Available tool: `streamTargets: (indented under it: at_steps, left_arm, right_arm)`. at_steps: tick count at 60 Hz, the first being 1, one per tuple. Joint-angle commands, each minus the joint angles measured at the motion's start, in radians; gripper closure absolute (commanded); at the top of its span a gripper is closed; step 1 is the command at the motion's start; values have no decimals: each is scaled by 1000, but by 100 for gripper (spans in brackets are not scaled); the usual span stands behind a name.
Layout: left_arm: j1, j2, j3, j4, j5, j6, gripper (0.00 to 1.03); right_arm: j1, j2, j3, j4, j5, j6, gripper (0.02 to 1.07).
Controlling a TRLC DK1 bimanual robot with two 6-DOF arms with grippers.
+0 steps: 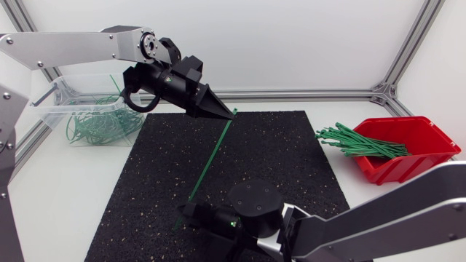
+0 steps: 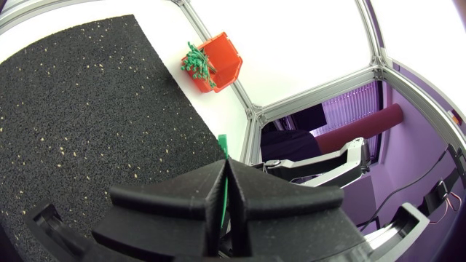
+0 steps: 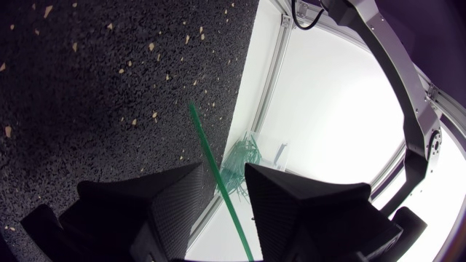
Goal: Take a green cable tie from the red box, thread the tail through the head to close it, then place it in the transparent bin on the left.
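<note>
My left gripper (image 1: pixel 224 113) hangs over the far edge of the black mat (image 1: pixel 269 160). Its two fingers are pressed together on the top end of the green cable tie (image 1: pixel 207 166). In the left wrist view the fingers (image 2: pixel 196 193) hide most of the tie (image 2: pixel 224 196). Only a thin green strip shows in the seam between them, and a short tip pokes out past them.

From there the tie slopes down across the mat to its near edge, where my right gripper (image 1: pixel 188 212) waits. From above, that gripper is black on black, so its fingertips are hard to pick out, and the low end of the tie is lost there. The right wrist view helps: the right gripper (image 3: pixel 222 169) has its fingers spread, and the tie (image 3: pixel 207 149) runs through the gap. It seems to touch neither finger, though its lower part is cut off at the edge.

The red box (image 1: pixel 408 153) sits off the right side of the mat, with a bunch of spare ties (image 1: pixel 357 142) sticking out. The clear bin (image 1: pixel 80 109) sits off the far left corner of the mat, partly behind my left arm.
</note>
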Motion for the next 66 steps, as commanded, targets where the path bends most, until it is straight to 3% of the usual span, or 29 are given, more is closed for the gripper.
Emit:
streamTargets:
  at_steps: [1,13,21,40,49,66]
  left_arm:
    - [9,31,27,-6,4,-17,100]
    - [21,29,30,-7,4,-15,100]
    - [21,29,28,-10,4,-12,100]
    - [15,20,19,-16,6,-6,100]
    - [20,20,12,-16,6,2,100]
    - [17,20,13,-18,6,2,100]
  right_arm:
    - [18,30,20,10,-2,-22,61]
    - [41,53,18,21,7,-11,61]
    - [41,67,23,24,10,-8,81]
    - [22,88,43,28,11,-9,81]
    - [19,91,38,28,18,-9,69]
    - [7,98,34,33,21,-6,69]
